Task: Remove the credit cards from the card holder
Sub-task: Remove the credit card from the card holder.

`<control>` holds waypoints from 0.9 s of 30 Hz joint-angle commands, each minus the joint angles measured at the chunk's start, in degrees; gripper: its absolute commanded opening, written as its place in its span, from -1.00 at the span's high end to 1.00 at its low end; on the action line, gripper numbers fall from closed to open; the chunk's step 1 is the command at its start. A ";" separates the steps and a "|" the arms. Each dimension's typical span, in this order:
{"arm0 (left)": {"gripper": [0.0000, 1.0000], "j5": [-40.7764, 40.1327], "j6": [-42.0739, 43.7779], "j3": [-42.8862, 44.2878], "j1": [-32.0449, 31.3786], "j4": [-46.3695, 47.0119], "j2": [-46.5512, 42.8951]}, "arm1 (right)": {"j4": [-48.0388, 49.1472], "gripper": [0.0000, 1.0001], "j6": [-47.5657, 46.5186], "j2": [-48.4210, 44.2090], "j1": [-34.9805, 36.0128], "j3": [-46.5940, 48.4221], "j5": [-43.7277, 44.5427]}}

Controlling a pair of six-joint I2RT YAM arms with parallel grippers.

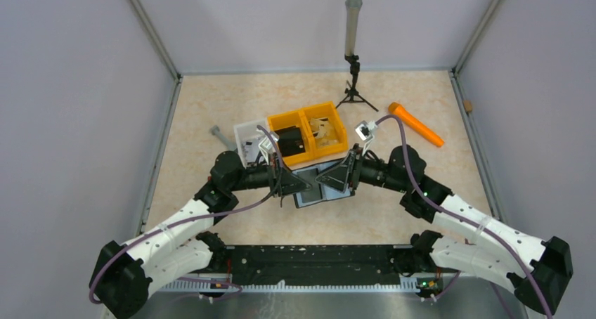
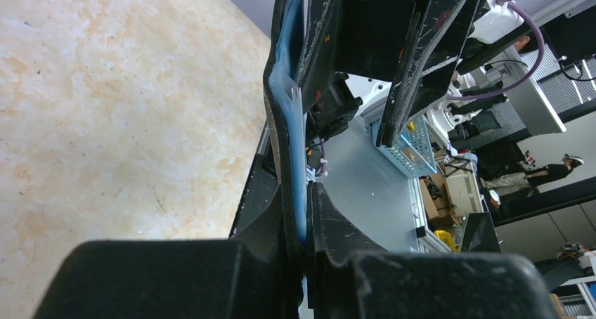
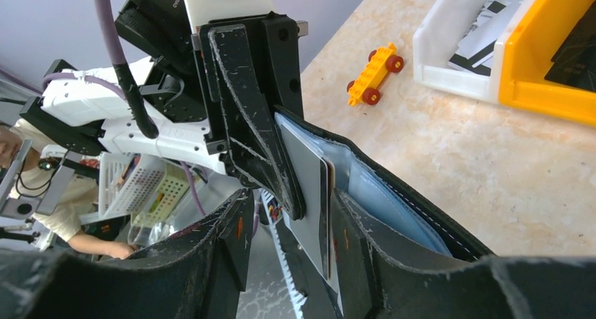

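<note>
top external view, working outward from the near edge: both arms reach in from their bases and meet over the middle of the counter (image 1: 351, 220). the card holder (image 1: 318, 196) sits open between them, pale grey-blue lining showing. whether it rests on the counter or hangs just above it, i cannot tell.

the left fingers (image 1: 299, 184) are pinched nearly closed on one edge of the holder — in the left wrist view its black wall and blue lining rise out of the narrow slit between them. the right fingers (image 1: 336, 178) stand about half apart, straddling the opposite side. in the right wrist view a silvery-grey card (image 3: 309, 185) stands in a slot between them with a gap on one side, so they are not clamped on it.

just beyond the holder, a white bin (image 1: 242, 131) holds flat black-and-white pieces too small to name. it touches an orange two-compartment bin (image 1: 339, 131) with a black blocky item (image 1: 290, 142) in its left compartment. a yellow toy car (image 3: 372, 73) with red wheels lies beside the white bin. farther out — a small grey object (image 1: 218, 133) to the left, an orange cylinder (image 1: 416, 124) to the right, and a tripod (image 1: 353, 87) near the back wall.
</note>
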 commanded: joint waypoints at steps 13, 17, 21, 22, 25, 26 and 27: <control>0.98 3.44 -2.57 1.74 0.49 8.66 -0.09 | 11.94 0.46 4.59 3.03 -0.71 -0.60 -10.45; 0.96 3.42 -3.00 1.80 0.76 9.33 1.18 | 14.70 0.67 5.78 3.72 -0.94 -0.59 -13.14; 0.92 3.26 -3.04 2.03 1.23 9.33 1.71 | 14.78 0.68 5.87 4.30 -1.03 -0.50 -14.09; 0.90 3.26 -3.00 2.08 1.33 9.26 1.69 | 14.74 0.68 5.79 4.44 -0.99 -0.50 -14.21; 0.82 3.24 -2.54 2.39 1.50 8.67 1.62 | 15.75 0.67 6.08 4.92 -1.09 -0.81 -15.10; 0.81 3.07 -2.15 2.62 1.55 7.85 1.63 | 16.31 0.67 6.52 5.00 -1.12 -1.02 -15.30; 0.81 2.97 -1.88 2.75 1.62 7.13 1.65 | 16.73 0.67 6.63 5.00 -1.18 -1.10 -15.44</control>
